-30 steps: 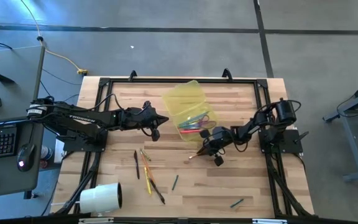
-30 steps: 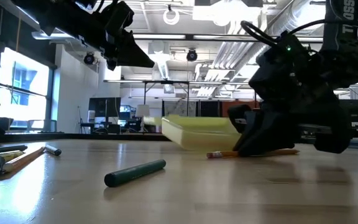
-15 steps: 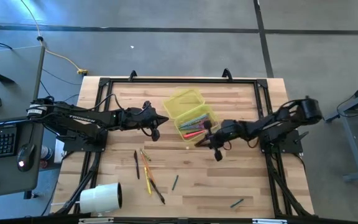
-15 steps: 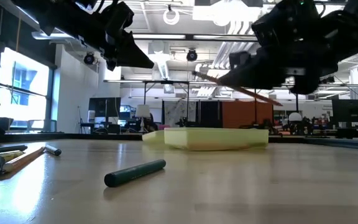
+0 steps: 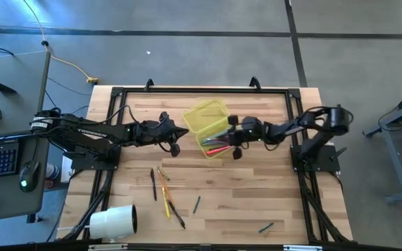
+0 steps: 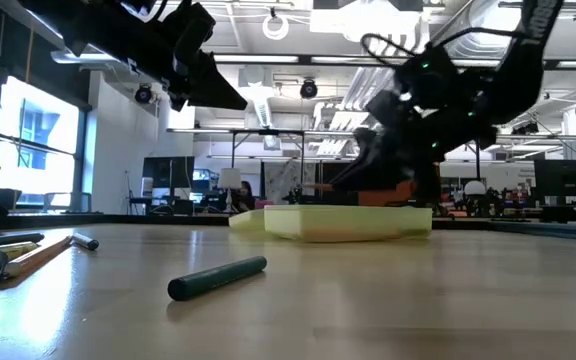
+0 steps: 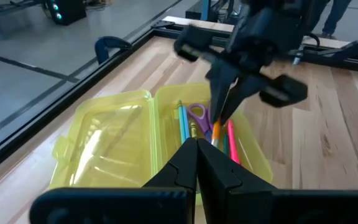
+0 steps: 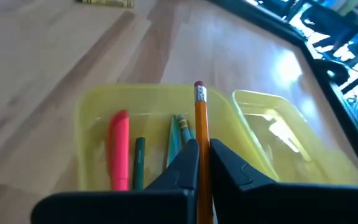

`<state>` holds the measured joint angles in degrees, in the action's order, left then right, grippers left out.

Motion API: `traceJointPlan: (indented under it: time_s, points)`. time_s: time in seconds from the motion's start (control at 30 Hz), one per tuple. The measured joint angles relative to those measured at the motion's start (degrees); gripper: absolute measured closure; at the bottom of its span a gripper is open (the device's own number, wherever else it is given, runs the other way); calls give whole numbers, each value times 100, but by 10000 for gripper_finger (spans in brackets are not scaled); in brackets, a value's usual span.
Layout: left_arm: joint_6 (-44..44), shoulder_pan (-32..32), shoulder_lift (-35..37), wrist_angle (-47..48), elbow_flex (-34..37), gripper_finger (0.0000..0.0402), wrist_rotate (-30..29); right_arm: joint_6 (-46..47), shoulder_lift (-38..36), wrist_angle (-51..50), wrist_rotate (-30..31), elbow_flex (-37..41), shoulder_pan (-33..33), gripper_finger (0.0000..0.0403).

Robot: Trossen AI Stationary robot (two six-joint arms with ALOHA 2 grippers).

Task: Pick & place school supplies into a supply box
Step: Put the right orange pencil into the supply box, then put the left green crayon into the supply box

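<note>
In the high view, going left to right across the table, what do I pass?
White roll → left claw, shut and empty → supply box → right claw, shut on an orange pencil over the box → a lone green marker near the front edge.

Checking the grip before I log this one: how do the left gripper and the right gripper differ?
The right gripper is over the open supply box, shut on an orange pencil; the left gripper is shut and holds nothing. The right one hangs above the box's filled half; the left waits beside the box. Both are dark two-finger grippers, off the table.
</note>
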<state>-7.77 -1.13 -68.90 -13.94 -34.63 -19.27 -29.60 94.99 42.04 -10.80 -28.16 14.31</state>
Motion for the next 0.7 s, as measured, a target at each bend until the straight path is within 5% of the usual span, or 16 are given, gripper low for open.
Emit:
traceJointPlan:
  time_s: [0.3,0.43,0.7]
  points:
    - [-19,0,0,0,0,355,70,139,987,-1393,507,-1304,-12,373]
    - [-16,0,1,3,0,355,70,244,1001,-2071,954,-1768,-40,357]
    - [-4,0,1,66,0,355,74,260,887,-2536,784,-2337,-333,337]
